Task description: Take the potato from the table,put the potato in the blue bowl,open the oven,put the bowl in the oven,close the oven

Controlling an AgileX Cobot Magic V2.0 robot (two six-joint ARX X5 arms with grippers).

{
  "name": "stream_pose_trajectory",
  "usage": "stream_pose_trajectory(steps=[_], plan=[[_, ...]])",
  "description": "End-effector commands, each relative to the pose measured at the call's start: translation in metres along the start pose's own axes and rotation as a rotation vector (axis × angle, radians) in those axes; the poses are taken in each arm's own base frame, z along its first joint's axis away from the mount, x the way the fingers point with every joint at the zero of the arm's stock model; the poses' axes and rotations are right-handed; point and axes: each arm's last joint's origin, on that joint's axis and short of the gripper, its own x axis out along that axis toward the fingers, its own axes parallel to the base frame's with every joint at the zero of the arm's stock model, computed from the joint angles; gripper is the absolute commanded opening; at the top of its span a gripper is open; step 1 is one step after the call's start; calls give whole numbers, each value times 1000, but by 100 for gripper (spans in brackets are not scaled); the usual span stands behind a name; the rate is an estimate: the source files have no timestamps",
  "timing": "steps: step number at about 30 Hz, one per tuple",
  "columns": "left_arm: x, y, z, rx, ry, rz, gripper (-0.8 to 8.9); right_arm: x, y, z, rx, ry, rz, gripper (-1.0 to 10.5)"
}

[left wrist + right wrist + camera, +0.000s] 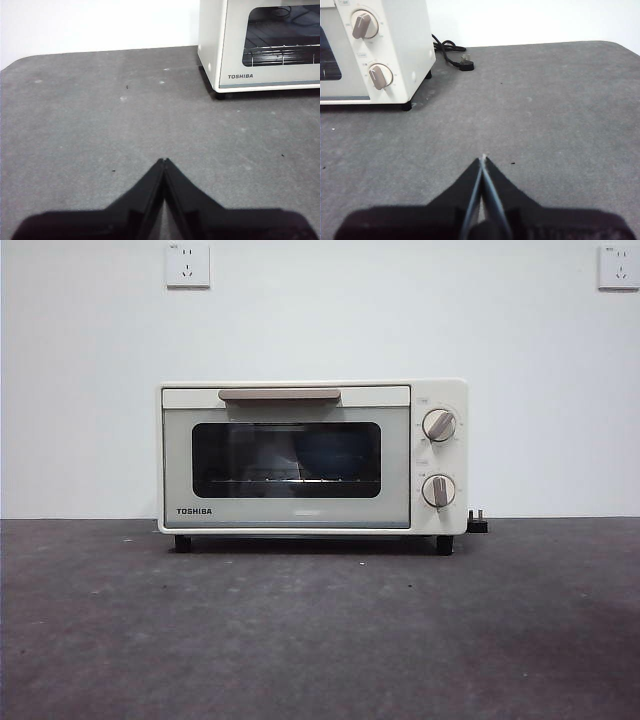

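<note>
The cream oven stands at the back middle of the table with its dark glass door closed. Through the glass a dim bluish round shape shows on the rack, which looks like the blue bowl. The potato is out of view. My left gripper is shut on nothing, low over bare table in front of and to the left of the oven. On the knob side of the oven, my right gripper is likewise shut and holds nothing. Neither arm shows in the front view.
The oven's black cord and plug lie on the table behind its right corner, also seen as a plug. A white wall with two sockets backs the table. The table's far corners are rounded.
</note>
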Motion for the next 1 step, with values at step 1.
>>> stream_pose_trajectory(steps=[1], plan=[[1, 0, -2, -7, 3, 0, -4, 1, 0, -2, -7, 6, -1, 1]])
